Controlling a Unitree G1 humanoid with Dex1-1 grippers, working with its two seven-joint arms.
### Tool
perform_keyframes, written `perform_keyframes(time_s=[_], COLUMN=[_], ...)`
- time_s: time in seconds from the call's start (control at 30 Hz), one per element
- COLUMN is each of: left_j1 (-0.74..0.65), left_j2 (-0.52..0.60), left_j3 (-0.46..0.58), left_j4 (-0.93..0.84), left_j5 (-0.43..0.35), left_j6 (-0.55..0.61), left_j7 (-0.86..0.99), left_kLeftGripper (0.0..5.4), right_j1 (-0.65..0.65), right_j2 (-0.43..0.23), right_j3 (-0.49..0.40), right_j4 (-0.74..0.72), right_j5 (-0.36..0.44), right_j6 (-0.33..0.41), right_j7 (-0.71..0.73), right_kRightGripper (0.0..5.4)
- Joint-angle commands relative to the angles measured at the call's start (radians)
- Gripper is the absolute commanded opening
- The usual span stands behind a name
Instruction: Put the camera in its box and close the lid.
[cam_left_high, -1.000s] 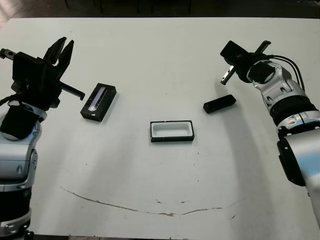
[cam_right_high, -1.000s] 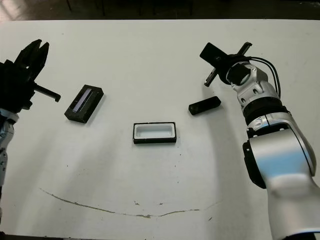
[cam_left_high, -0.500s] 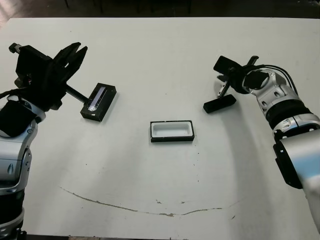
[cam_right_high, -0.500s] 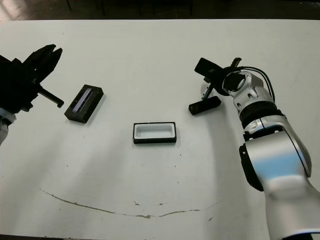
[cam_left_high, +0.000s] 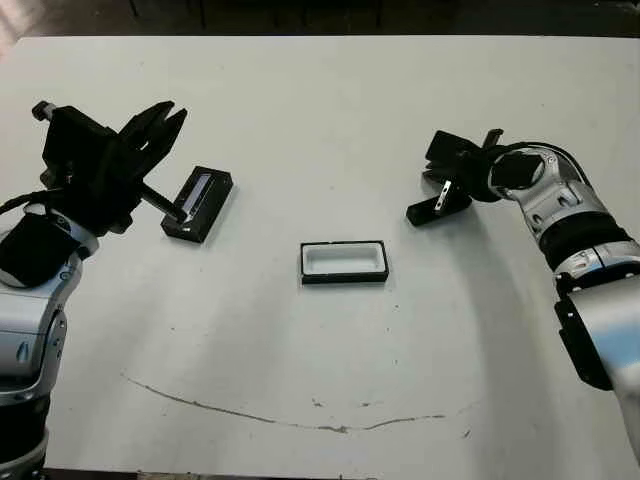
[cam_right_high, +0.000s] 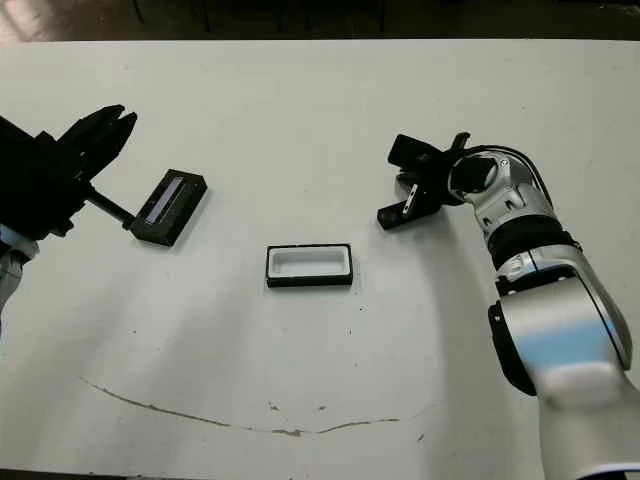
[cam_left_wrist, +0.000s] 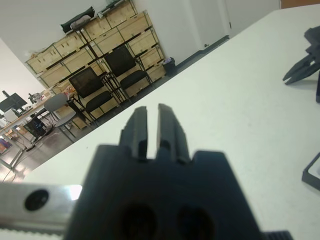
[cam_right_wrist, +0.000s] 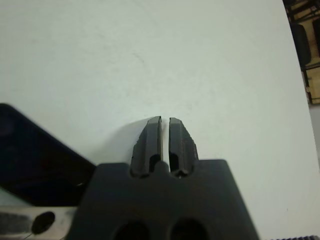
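Observation:
The box (cam_left_high: 344, 262), a shallow black tray with a white lining, lies open-topped at the table's middle. Left of it lies the lid (cam_left_high: 198, 203), black with a silvery strip on top. My left gripper (cam_left_high: 168, 113) hovers just left of and above the lid, its fingers (cam_left_wrist: 141, 117) shut and holding nothing. To the right of the box lies the camera (cam_left_high: 424, 211), a slim black bar partly hidden by my right wrist. My right gripper (cam_left_high: 436, 144) is low, right by the camera's far side, shut and holding nothing; the camera shows dark beside its fingers (cam_right_wrist: 151, 137).
A thin brown scratch line (cam_left_high: 250, 415) runs across the white table (cam_left_high: 320, 110) near its front. Beyond the table, the left wrist view shows chairs (cam_left_wrist: 105, 80) and stacked wooden crates (cam_left_wrist: 100, 35).
My left gripper has swung right and down towards the lid. My right gripper has dropped from above the table down to the camera. Lid, box and camera have stayed put.

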Motion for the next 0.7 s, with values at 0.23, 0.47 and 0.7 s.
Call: perform_keyframes(time_s=[0.23,0.47,0.7], left_j1=[0.027,0.038,0.051], left_j2=[-0.004,-0.005,0.003], left_j3=[-0.004,-0.007,-0.001], left_j4=[0.001,-0.020,-0.055], left_j5=[-0.011,-0.006,-0.003], left_j6=[-0.004,0.003,0.032], left_j7=[0.002,0.016,0.030], left_kLeftGripper=[0.03,0.03,0.03], right_j1=[0.150,0.321,0.403], right_j2=[-0.105,-0.210,-0.272], right_j3=[0.028,-0.002,-0.011], right_j4=[-0.276,-0.651,-0.785], right_j5=[0.036,0.091,0.107], right_j6=[0.025,0.186,0.263], right_j7=[0.247,0.353,0.372], right_kRightGripper=[0.00,0.00,0.00])
